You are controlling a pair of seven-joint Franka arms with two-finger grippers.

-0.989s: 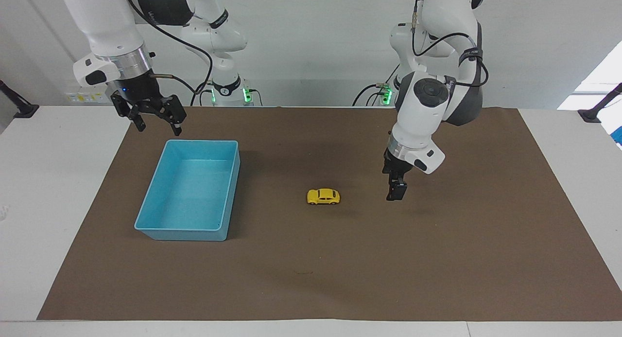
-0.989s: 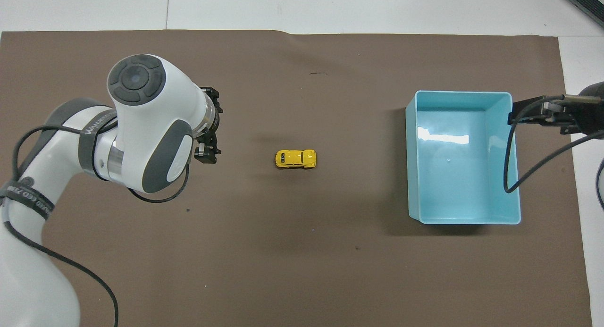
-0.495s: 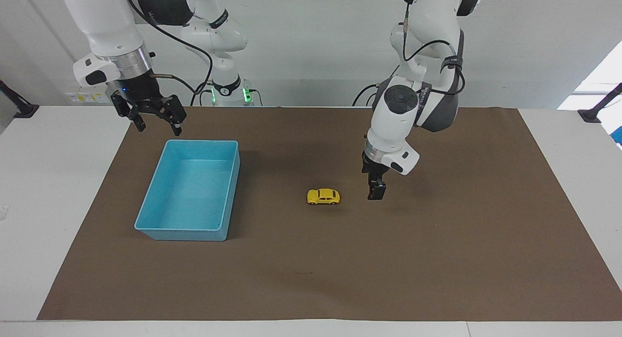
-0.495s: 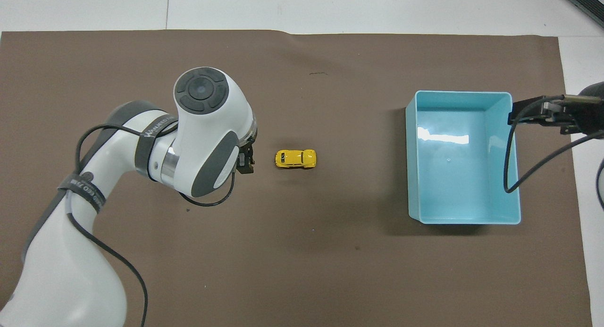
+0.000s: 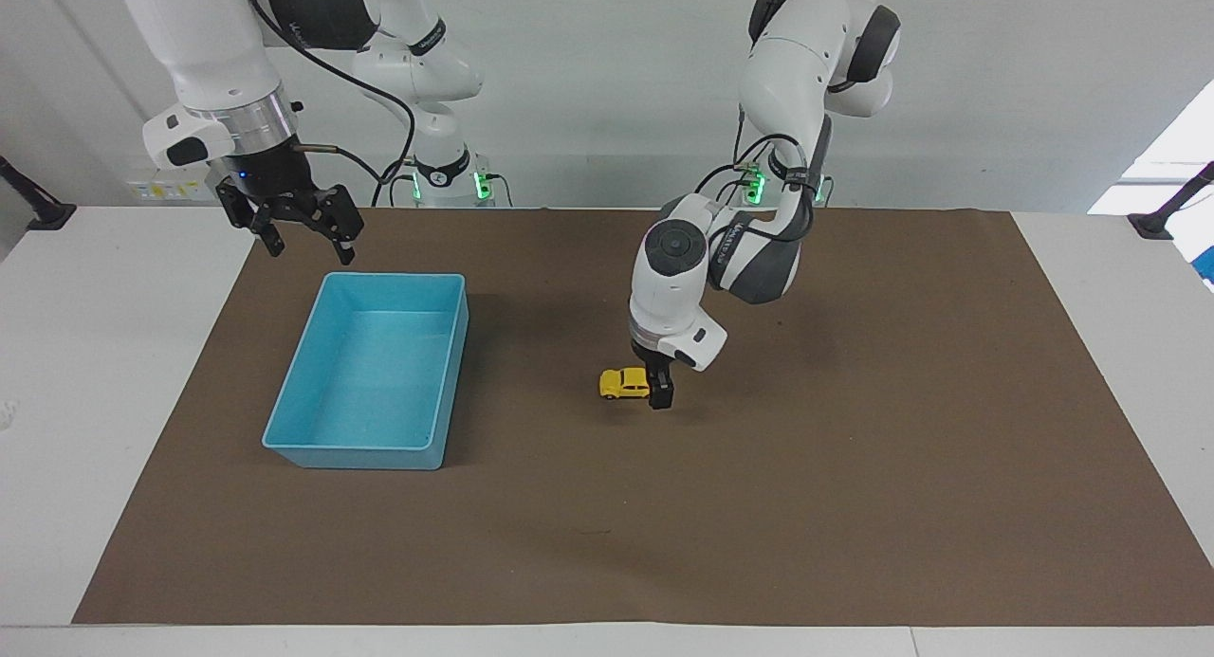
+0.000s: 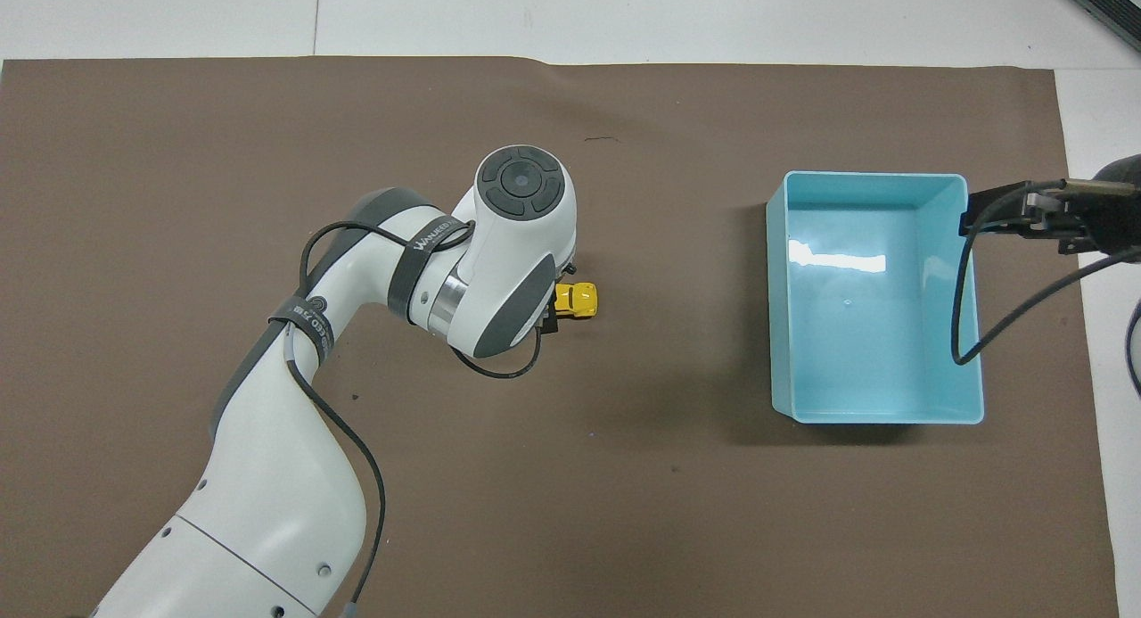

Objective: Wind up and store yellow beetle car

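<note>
Left gripper [image 5: 660, 394], which I read as fingers apart, sits low at the end of the yellow beetle car [image 5: 623, 383] nearer the left arm, the car resting mid-mat beside the blue bin [image 5: 285, 420], while my right gripper [image 5: 305, 236] waits open above the bin's corner.

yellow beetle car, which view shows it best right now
The facing view: most of the yellow beetle car shows on the brown mat, with the left gripper at its end toward the left arm. In the overhead view the left arm's wrist covers all but one end.
</note>
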